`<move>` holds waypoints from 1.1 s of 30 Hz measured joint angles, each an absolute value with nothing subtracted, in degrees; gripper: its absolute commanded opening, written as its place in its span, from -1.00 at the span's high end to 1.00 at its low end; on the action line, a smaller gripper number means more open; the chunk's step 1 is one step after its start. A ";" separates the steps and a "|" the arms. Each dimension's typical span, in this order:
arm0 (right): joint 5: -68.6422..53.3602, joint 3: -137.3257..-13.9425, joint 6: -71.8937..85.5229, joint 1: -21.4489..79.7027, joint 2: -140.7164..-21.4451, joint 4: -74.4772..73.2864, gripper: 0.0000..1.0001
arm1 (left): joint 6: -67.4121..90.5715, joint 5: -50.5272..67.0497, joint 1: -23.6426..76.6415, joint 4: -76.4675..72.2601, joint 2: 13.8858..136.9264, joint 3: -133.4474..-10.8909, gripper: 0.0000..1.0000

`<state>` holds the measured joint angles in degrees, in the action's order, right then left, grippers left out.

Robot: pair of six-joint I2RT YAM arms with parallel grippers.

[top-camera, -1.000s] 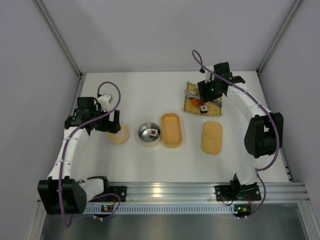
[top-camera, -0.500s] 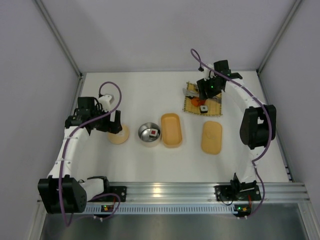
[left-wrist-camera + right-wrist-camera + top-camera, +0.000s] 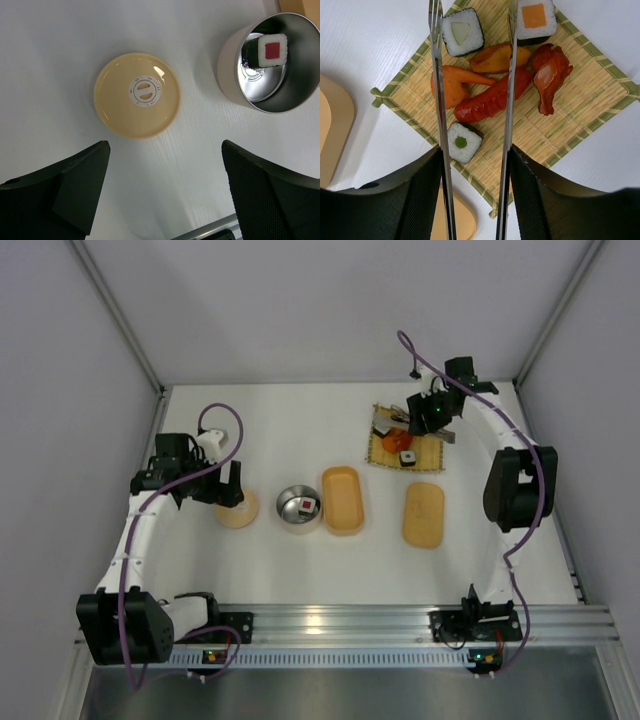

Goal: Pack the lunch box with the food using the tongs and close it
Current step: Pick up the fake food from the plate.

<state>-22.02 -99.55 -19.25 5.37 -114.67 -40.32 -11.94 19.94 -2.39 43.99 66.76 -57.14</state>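
Steel tongs [image 3: 439,100], pinched in the right tool [image 3: 476,155] with arms apart, bracket the orange shrimp [image 3: 451,85] on the mat [image 3: 580,100], its length lying across the gap. Well apart at mid-worktop [image 3: 300,430] sits the box [image 3: 342,500]; the left tool [image 3: 164,150] hangs spread and empty.

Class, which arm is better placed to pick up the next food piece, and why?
Right. The right hand holds the tongs over the food on the mat; the left hand hangs open, empty, above a round dish.
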 measured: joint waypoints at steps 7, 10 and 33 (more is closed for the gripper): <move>-25.50 -99.57 -22.00 4.40 -114.76 -43.03 -0.04 | -11.94 20.12 -2.55 44.01 67.18 -57.14 -0.96; -26.20 -100.31 -23.05 4.38 -115.07 -44.38 -0.03 | -11.94 20.12 -2.55 44.01 67.26 -57.14 -0.96; -23.49 -103.96 -30.61 5.04 -117.73 -48.14 0.45 | -11.99 20.10 -2.61 44.03 67.40 -57.14 -0.96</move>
<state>-23.49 -103.96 -30.61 5.04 -117.73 -48.14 -11.99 20.10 -2.61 44.03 67.40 -57.14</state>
